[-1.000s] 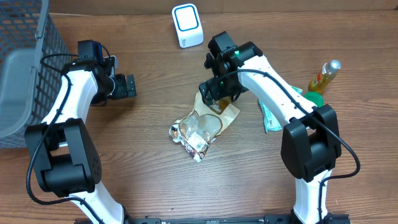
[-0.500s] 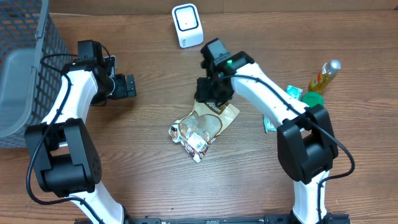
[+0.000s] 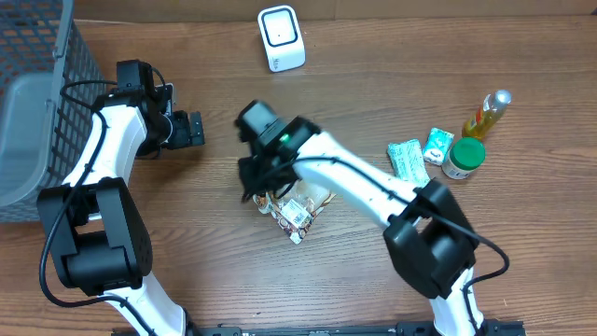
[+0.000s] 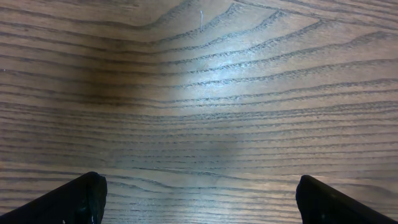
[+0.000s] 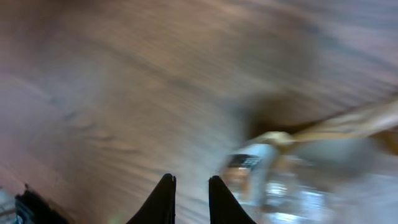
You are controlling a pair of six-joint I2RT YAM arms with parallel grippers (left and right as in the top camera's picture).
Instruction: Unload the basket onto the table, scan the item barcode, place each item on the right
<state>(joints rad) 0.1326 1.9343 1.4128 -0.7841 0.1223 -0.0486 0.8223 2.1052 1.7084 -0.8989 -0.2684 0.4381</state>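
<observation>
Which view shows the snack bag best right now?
Overhead: the bag lies sharp on the table, its upper part hidden under the right arm. The right wrist view catches it only as a blur at lower right. The left wrist view shows only the table.

Overhead view evenly lit, mostly sharp, soft shadows. Left wrist: bright glare patch on table (image 4: 211,74). Right wrist heavily motion-blurred.

The left arm (image 3: 101,140) and right arm (image 3: 359,182) are showing smooth white shells linked by chunky black joints. Thin black cables are looping along both. A small green light (image 3: 284,140) is glowing near the right wrist. The left fingers (image 4: 74,199) and right fingers (image 5: 165,196) are showing as plain black wedges.
</observation>
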